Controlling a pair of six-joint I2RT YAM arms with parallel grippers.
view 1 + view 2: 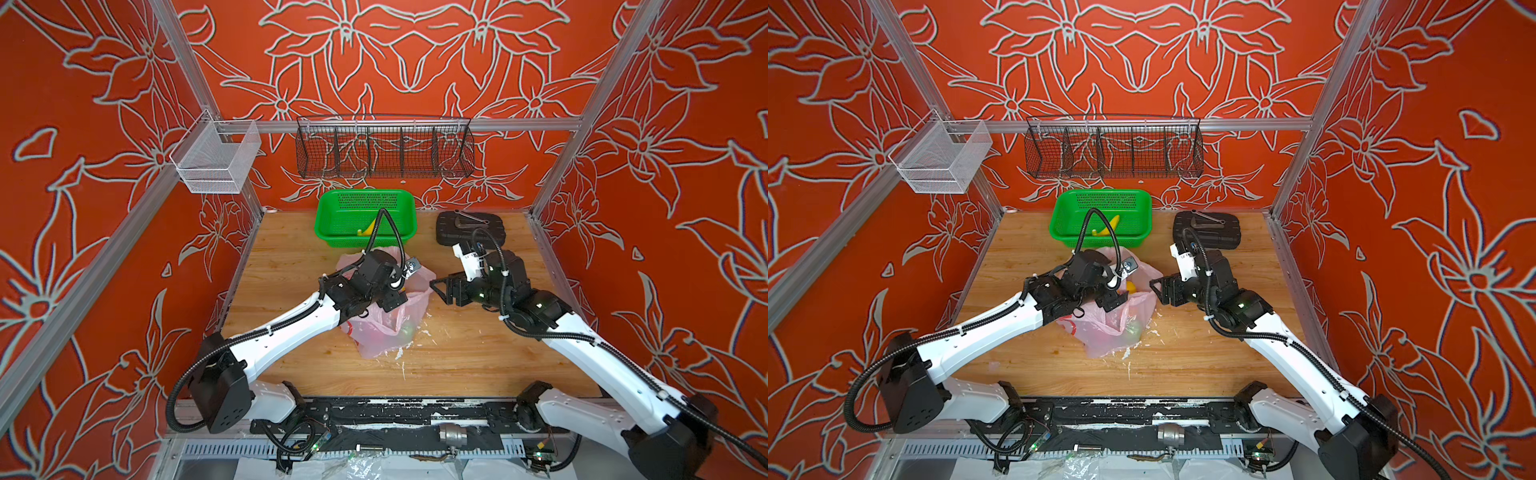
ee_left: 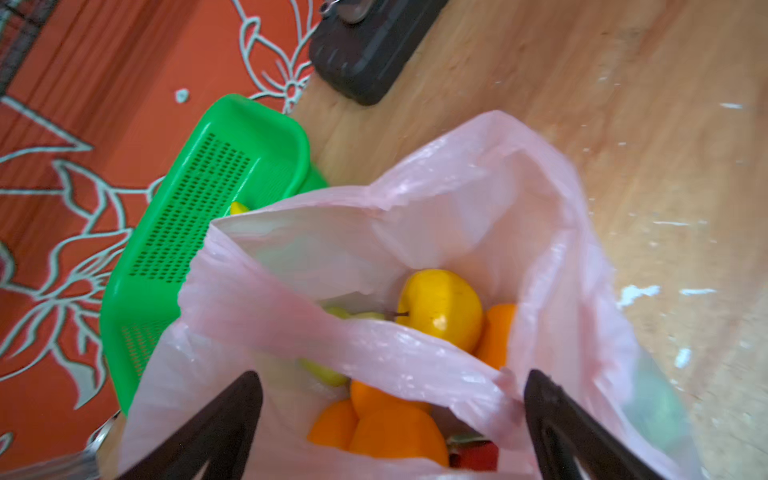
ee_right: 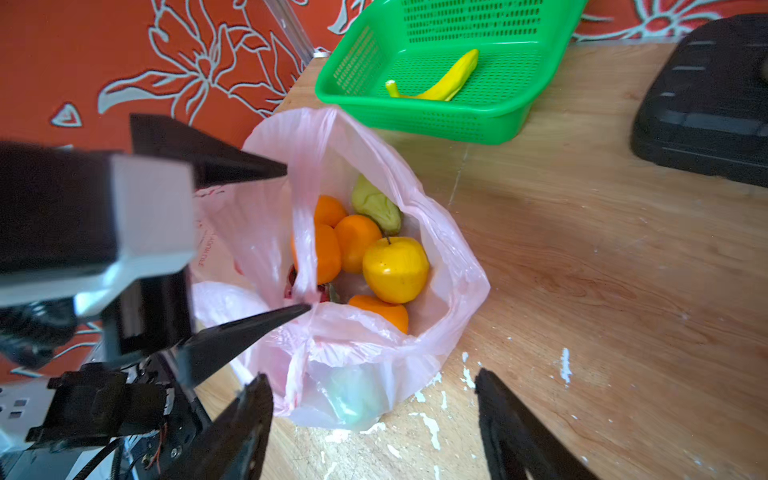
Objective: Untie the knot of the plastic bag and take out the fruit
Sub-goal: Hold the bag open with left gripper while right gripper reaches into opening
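Fruit (image 2: 440,307) inside plastic bag (image 2: 478,199) — under left hand (image 2: 392,376), right hand (image 3: 372,376) beside

A banana (image 3: 446,81) lies in the green basket (image 3: 436,120), beside a black case (image 3: 706,116).

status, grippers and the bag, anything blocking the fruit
Left gripper open over the plastic bag mouth; right gripper open, empty, beside it. Bag untied, fruit inside. Pink handle strip crosses the mouth over the oranges.

We lose half the thin pink plastic bag (image 1: 378,337) under the left arm (image 1: 291,328); a greenish fruit (image 1: 409,329) at its five o'clock shows only blurred.
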